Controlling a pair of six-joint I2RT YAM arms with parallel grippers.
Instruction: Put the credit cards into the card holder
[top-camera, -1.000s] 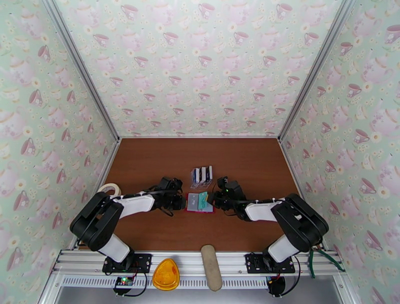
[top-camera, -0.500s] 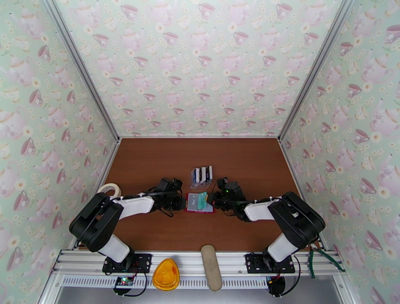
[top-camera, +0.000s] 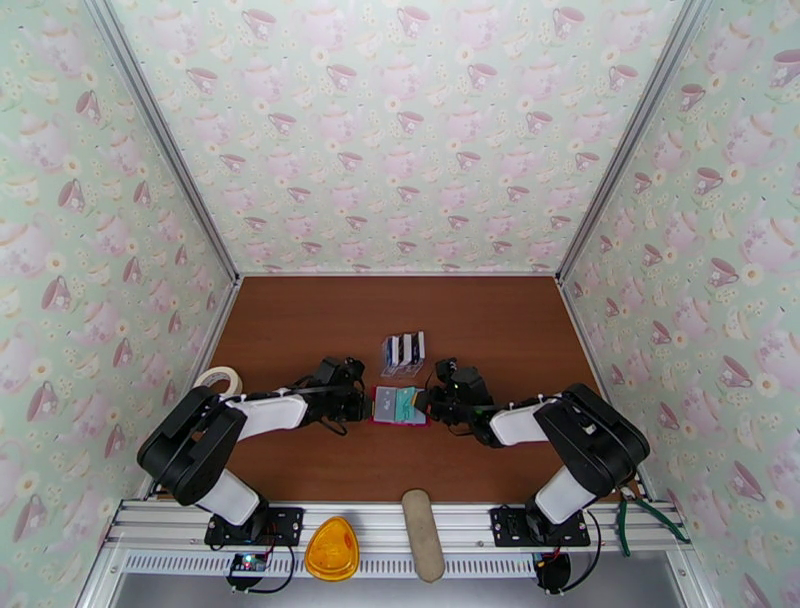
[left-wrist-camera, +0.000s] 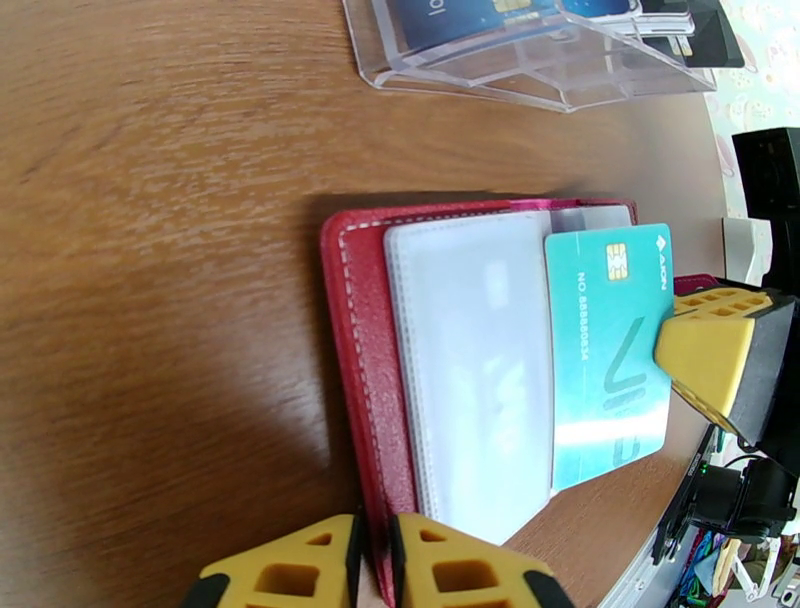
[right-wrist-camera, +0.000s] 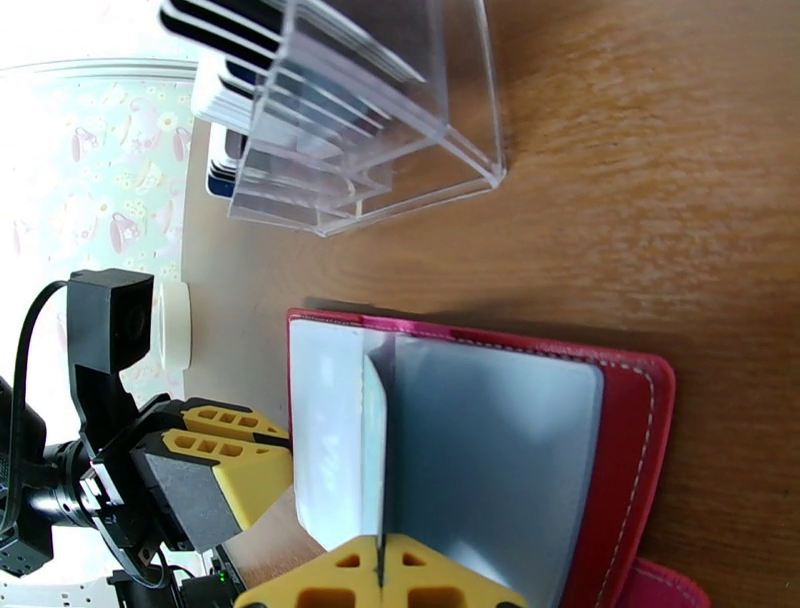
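The red card holder (top-camera: 400, 406) lies open on the brown table, its pale pockets (left-wrist-camera: 470, 370) facing up. My left gripper (left-wrist-camera: 375, 548) is shut on the holder's near red edge (left-wrist-camera: 355, 380). A teal credit card (left-wrist-camera: 600, 350) lies over the right side of the pockets, and my right gripper (right-wrist-camera: 380, 562) is shut on its edge. In the right wrist view this card (right-wrist-camera: 373, 440) shows edge-on between two pocket leaves. Dark and white credit cards (top-camera: 404, 350) stand in a clear plastic stand (left-wrist-camera: 520, 60) just behind the holder.
A roll of white tape (top-camera: 220, 379) lies by the left wall. An orange object (top-camera: 331, 549) and a beige oblong piece (top-camera: 423, 533) rest on the front rail. Green-handled pliers (top-camera: 640, 512) sit at the right of the rail. Brown table stretches behind the stand.
The right arm's elbow has shifted slightly to the left. Both grips and the card holder stay as they were.
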